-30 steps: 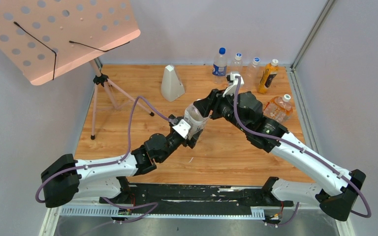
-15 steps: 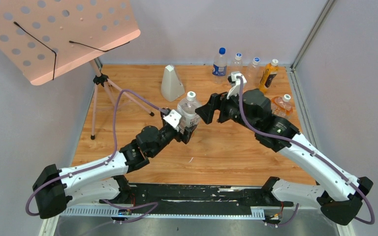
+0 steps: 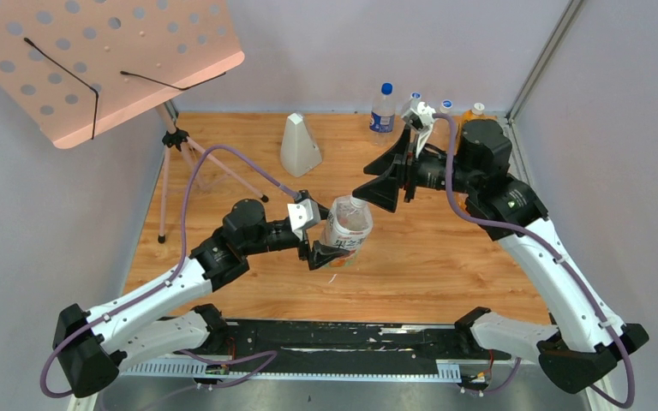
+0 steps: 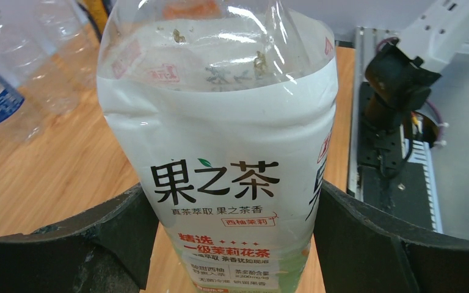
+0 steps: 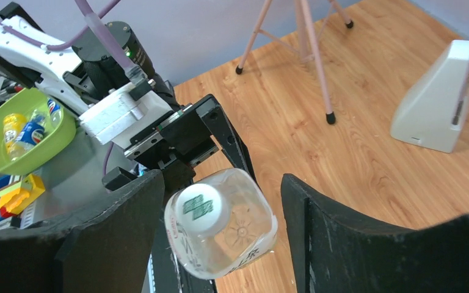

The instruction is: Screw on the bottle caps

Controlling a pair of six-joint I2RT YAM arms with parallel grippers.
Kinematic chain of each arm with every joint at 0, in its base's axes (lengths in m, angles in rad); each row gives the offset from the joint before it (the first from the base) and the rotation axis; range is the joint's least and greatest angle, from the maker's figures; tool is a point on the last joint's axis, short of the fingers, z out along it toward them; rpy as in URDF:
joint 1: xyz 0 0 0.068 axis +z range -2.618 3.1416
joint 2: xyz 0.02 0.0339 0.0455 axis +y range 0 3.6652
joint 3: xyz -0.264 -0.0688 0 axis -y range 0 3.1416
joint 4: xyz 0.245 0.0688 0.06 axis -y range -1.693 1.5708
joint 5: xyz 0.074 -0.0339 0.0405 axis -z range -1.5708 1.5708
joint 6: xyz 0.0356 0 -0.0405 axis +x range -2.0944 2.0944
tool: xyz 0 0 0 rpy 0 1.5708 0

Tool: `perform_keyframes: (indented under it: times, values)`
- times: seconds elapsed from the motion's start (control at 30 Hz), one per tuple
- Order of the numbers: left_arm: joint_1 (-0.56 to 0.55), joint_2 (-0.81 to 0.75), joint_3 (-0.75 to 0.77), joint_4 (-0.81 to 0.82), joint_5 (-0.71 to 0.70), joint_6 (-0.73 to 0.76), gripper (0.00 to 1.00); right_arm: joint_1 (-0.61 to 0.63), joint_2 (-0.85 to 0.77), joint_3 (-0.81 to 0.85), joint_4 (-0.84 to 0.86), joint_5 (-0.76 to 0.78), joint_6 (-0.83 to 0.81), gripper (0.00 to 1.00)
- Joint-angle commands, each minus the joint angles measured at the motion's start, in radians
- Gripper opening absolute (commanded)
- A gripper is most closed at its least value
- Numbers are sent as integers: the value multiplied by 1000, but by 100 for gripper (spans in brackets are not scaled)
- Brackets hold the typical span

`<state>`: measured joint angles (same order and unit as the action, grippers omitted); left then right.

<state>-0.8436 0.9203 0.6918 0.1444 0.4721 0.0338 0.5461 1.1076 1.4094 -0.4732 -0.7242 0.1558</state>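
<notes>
My left gripper is shut on the lower body of the larger bottle, clear with a green-white-orange label, and holds it tilted over the middle of the table. The left wrist view shows the label between my black fingers. A white bottle cap sits on its neck. My right gripper is open and empty, apart from the bottle, up and to its back right; in its wrist view the capped bottle lies beyond the open fingers. The smaller orange-labelled bottle is hidden behind my right arm.
At the back edge stand a blue-labelled bottle, two clear bottles and an orange juice bottle. A white wedge-shaped object stands at the back middle. A pink music stand with a tripod is at the left.
My right gripper has let go of the bottle's top and drawn back up and to the right. My left arm has swung the bottle toward the front and tilted it.
</notes>
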Motion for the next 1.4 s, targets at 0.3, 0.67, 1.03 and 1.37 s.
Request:
perform_keyframes:
  times: [0.3,0.67,1.03,1.37]
  values:
    - [4,26,65,22,116,16,1,-3,17,-12,40,-180,-47,60]
    - [5,34,57,72,99,-28,0,-3,0,-53,47,-175,-62,51]
    - [4,51,69,111,-15,-113,0,3,-9,-72,48,-80,-52,23]
    - [-81,51,85,192,-399,-64,0,124,-13,-150,45,357,49,16]
